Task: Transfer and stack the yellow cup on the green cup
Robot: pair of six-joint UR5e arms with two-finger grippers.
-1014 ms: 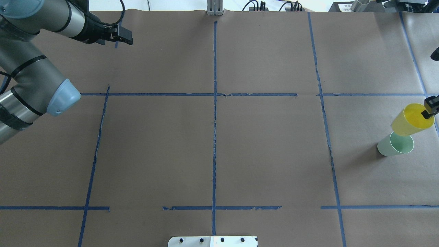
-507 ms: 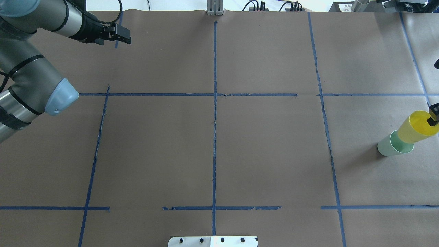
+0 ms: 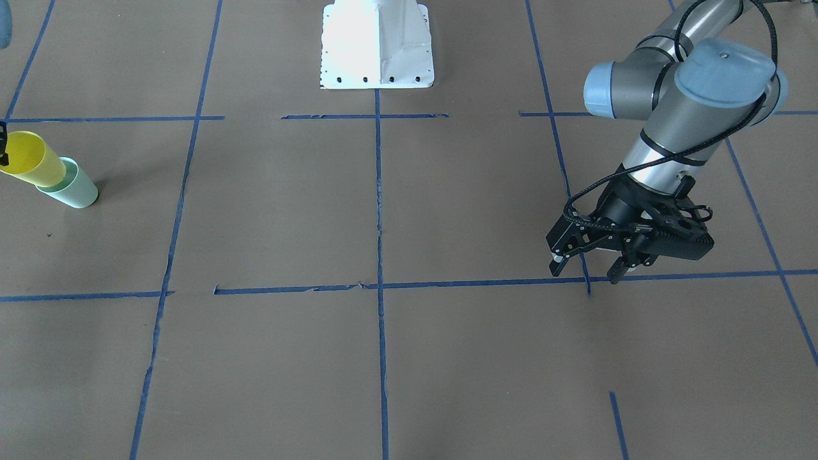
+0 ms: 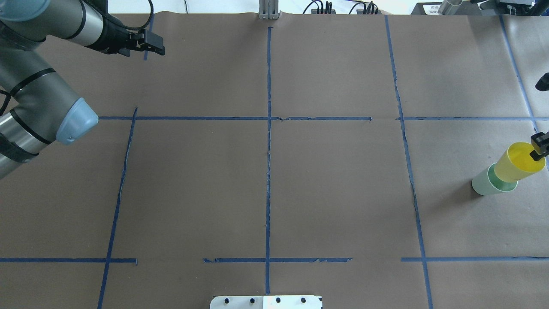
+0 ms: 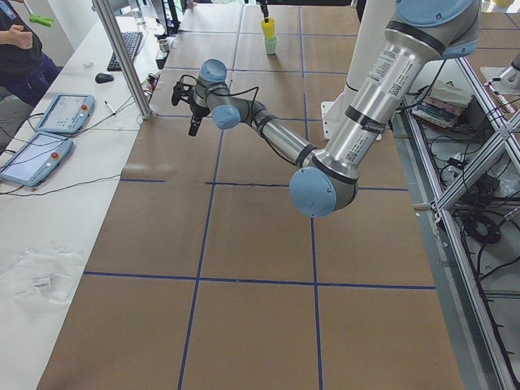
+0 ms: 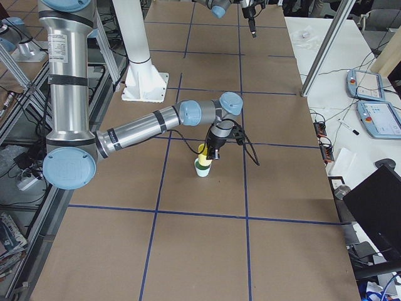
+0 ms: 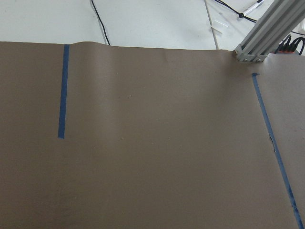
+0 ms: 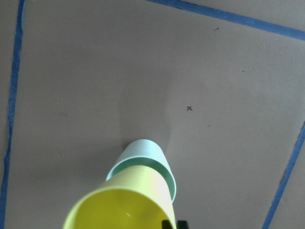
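Gripping yellow cup (image 4: 516,165); right claw (image 4: 538,151) mostly cropped

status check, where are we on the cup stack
Left gripper open, empty, away from cups. Right gripper shut on yellow cup at its rim. Yellow cup's base down inside green cup. Nothing seen in the way.
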